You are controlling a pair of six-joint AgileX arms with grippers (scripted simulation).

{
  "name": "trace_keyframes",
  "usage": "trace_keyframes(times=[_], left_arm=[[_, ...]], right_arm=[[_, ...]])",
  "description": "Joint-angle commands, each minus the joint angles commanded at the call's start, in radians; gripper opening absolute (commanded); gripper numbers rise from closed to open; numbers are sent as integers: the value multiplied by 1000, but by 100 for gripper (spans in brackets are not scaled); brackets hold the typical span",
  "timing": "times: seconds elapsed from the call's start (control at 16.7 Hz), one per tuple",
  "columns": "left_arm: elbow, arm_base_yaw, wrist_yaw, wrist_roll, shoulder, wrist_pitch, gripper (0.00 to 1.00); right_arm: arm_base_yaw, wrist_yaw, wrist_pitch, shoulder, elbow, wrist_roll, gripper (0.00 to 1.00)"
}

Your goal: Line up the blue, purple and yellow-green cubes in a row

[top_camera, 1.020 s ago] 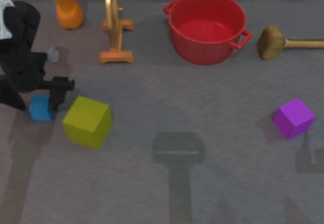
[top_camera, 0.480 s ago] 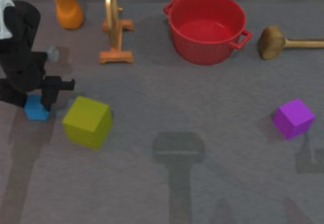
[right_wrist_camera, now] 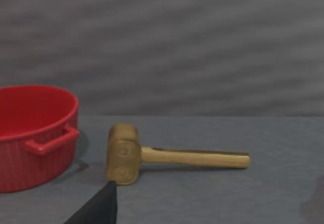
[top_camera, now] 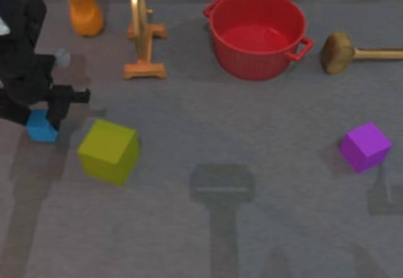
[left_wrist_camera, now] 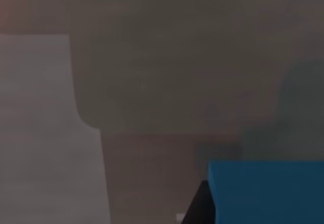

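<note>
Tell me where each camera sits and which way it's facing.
Top view: above the table, looking down; the left arm's gripper is at the small sky-blue cube.
Left wrist view: just above the table, facing the sky-blue cube; one dark finger shows.
Right wrist view: low, facing the wooden mallet and red pot, both also in the top view.
</note>
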Motion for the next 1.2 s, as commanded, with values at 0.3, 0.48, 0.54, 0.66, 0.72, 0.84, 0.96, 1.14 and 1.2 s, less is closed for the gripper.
trace_keyframes(times=[0.3,0.48,0.54,0.66,0.72,0.84,0.96,1.14,1.2], left_arm=[[92,13,-1,-2,-63,-159,0],[95,13,-2,-2,-66,-162,0],[92,8,-2,-1,-62,-160,0],[106,-6,-2,-14,-53,-167,0],[127,-29,-3,-37,-40,-177,0],[193,-104,-6,-113,-2,-210,0],[278,-210,-9,-225,47,-254,0],[418,-406,-14,-445,126,-330,0],[465,-477,-15,-525,153,-356,0]], right_arm=[[0,0,0,0,0,0,100],[0,0,0,0,0,0,100],[0,0,0,0,0,0,100],[0,0,0,0,0,0,100],[0,0,0,0,0,0,100],[0,0,0,0,0,0,100],[0,0,0,0,0,0,100],[0,0,0,0,0,0,100],[0,0,0,0,0,0,100]])
